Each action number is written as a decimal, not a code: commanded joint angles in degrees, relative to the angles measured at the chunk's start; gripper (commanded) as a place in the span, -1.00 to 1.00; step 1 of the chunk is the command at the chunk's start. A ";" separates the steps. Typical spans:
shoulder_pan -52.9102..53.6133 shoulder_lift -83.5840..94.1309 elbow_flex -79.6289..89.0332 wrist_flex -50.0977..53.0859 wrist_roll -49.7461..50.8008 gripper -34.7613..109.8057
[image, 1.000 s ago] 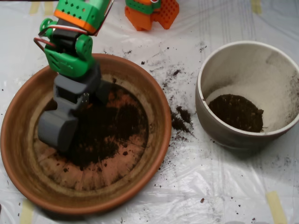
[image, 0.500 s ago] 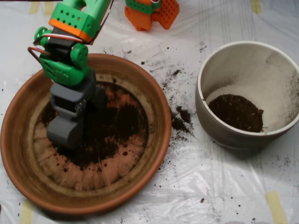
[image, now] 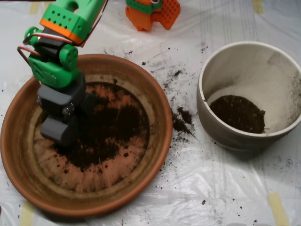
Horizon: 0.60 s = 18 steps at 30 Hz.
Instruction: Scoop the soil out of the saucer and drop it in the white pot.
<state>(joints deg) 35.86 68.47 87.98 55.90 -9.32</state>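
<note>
The terracotta saucer (image: 155, 101) fills the left half of the overhead view, and dark soil (image: 113, 125) is spread over the middle of its base. My grey scoop (image: 61, 123) hangs over the saucer's left inner side, below the green wrist (image: 51, 66). Its shells are still partly open and closing, with its lower end at the soil's left edge, and soil appears to be held inside. The white pot (image: 221, 61) stands at the right with a small heap of soil (image: 237, 113) on its floor.
Spilled soil crumbs (image: 181, 120) lie on the plastic sheet between saucer and pot. An orange robot part (image: 153, 13) sits at the top edge. Tape strips (image: 277, 207) mark the sheet at the lower right.
The scoop has moved left and towards the top of the picture, sinking a little, and its shells have drawn closer together. The soil patch is barely changed.
</note>
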 commanded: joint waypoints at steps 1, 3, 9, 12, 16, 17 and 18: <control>0.97 1.76 -1.49 -0.62 -1.93 -0.38; 0.62 1.58 -2.11 -1.49 -2.46 -0.39; -0.79 1.41 -2.64 -7.65 -6.68 -0.48; -1.14 2.11 -1.76 -10.46 -9.05 -0.52; -1.32 4.57 1.14 -15.03 -9.58 -0.53; -1.41 5.36 2.02 -15.91 -9.58 -0.53; -1.58 6.50 3.16 -16.96 -9.49 -0.53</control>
<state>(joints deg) 34.45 67.94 90.18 41.40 -17.75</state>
